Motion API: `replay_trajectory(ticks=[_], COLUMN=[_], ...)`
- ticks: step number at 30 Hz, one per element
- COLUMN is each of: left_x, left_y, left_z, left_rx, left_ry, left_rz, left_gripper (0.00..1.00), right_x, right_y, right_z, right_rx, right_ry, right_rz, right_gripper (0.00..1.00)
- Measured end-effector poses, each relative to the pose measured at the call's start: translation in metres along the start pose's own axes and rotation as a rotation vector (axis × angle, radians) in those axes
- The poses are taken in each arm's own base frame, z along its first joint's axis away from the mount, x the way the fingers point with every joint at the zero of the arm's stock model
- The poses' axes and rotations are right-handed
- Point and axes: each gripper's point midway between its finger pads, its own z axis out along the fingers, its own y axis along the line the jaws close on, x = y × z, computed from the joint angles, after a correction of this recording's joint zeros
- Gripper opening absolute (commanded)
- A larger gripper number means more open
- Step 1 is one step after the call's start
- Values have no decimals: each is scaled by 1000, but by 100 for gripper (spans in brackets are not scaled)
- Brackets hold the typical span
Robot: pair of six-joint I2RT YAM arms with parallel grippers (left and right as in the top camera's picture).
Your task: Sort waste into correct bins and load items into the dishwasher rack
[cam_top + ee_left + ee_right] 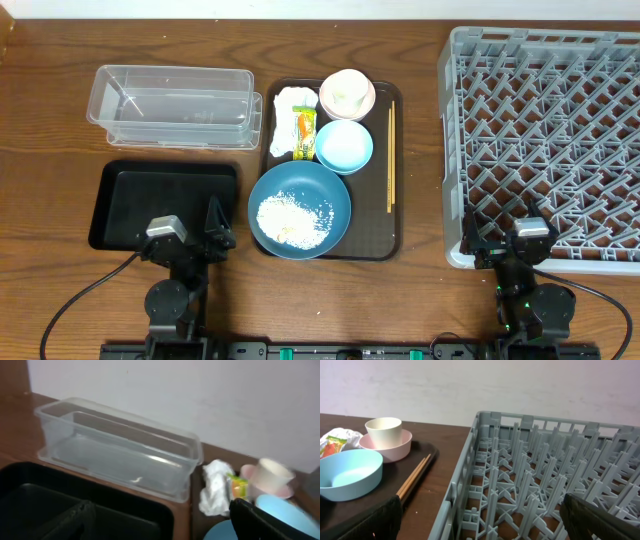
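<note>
On the brown tray, a dark-blue plate (326,195) carries white rice crumbs (288,217). Behind it lie a crumpled napkin (287,105), a yellow-green wrapper (304,135), a light-blue bowl (344,146), and a white cup (346,90) standing in a pink bowl (366,103). Chopsticks (391,155) lie along the tray's right side. The clear container (175,105) and black tray (120,205) sit to the left, the grey rack (545,150) to the right. My left gripper (190,232) hangs open over the black tray's near edge. Open too, my right gripper (508,240) is at the rack's near-left corner. Neither holds anything.
The brown serving tray (395,238) sits mid-table between the bins and the rack. In the right wrist view the rack wall (465,480) stands close ahead, with the chopsticks (415,477) and light-blue bowl (350,475) to its left. Cables run near both arm bases.
</note>
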Motion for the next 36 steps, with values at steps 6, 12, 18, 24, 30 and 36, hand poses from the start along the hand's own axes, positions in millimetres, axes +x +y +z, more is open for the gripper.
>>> replay_trajectory(ticks=[6, 12, 18, 24, 30, 36], left_x=[-18, -37, -38, -34, -40, -35], left_y=[-17, -46, -66, -72, -81, -124], left_z=[-1, -8, -14, -6, 17, 54], left_rx=[93, 262, 379, 319, 202, 354], left_ry=[-67, -122, -106, 134, 527, 783], left_rz=[-118, -160, -163, -156, -94, -189], left_gripper=[89, 89, 88, 89, 89, 89], right_x=[0, 0, 0, 0, 0, 0], right_y=[0, 0, 0, 0, 0, 0], right_z=[0, 0, 0, 0, 0, 0], right_rx=[0, 0, 0, 0, 0, 0], right_ry=[0, 0, 0, 0, 0, 0], right_rz=[0, 0, 0, 0, 0, 0], right_gripper=[99, 99, 99, 99, 99, 99])
